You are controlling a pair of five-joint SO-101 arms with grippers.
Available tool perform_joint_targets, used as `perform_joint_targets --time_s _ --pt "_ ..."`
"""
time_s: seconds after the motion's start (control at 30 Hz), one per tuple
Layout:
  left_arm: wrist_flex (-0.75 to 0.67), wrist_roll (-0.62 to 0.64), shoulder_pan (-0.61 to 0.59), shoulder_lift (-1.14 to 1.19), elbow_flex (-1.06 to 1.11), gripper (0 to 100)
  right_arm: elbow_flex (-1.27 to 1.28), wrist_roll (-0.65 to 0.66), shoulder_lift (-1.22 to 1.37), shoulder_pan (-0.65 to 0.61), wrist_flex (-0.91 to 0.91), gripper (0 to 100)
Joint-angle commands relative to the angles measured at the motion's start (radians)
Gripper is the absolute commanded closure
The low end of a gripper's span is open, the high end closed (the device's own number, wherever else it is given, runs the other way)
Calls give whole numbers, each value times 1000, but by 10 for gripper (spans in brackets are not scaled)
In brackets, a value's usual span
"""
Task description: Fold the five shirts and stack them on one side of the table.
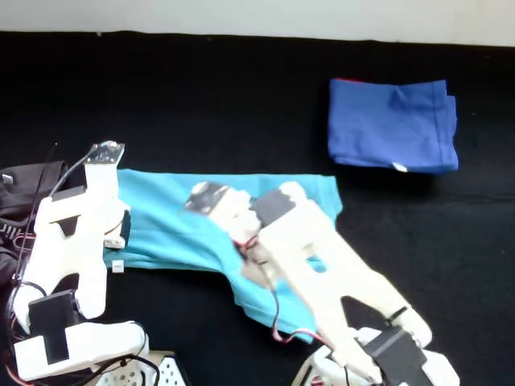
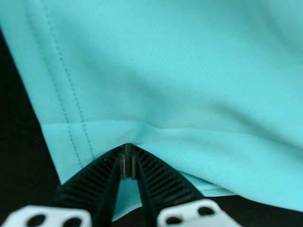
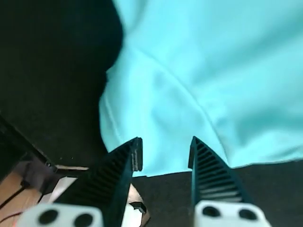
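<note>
**A:** Where is it?

**B:** The turquoise shirt [image 1: 177, 221] lies on the near left of the tabletop [image 1: 241, 96]. Its long axis runs left to right, and I cannot tell which end has the collar. A folded blue shirt [image 1: 392, 125] sits far right.

**A:** Grip?

**B:** The left end effector [image 2: 128, 149] is pinched tight on cloth by the hem. The right end effector [image 3: 164, 142] gapes over the shirt, holding nothing.

**A:** Risk?

**B:** Lifting by one pinch would probably drag the shirt askew and bunch the fold.
</note>
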Motion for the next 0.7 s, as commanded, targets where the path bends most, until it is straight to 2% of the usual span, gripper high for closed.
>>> perform_joint_targets --time_s 0.0,0.03,0.17,0.3,0.43,0.67 --pt "-40 -9 -12 -1 1 991 73 -3 7 159 -137 947" --pt "-40 -9 -12 -1 1 991 108 0 41 203 -200 993" --pt "-40 -9 -12 -1 1 991 148 66 216 352 -374 972" --pt "-40 -9 -12 -1 1 991 48 66 375 460 -426 972" --pt "-40 -9 -12 -1 1 991 -61 68 423 487 -406 972" --pt "-40 -9 -12 -1 1 991 -140 68 410 458 -269 973"
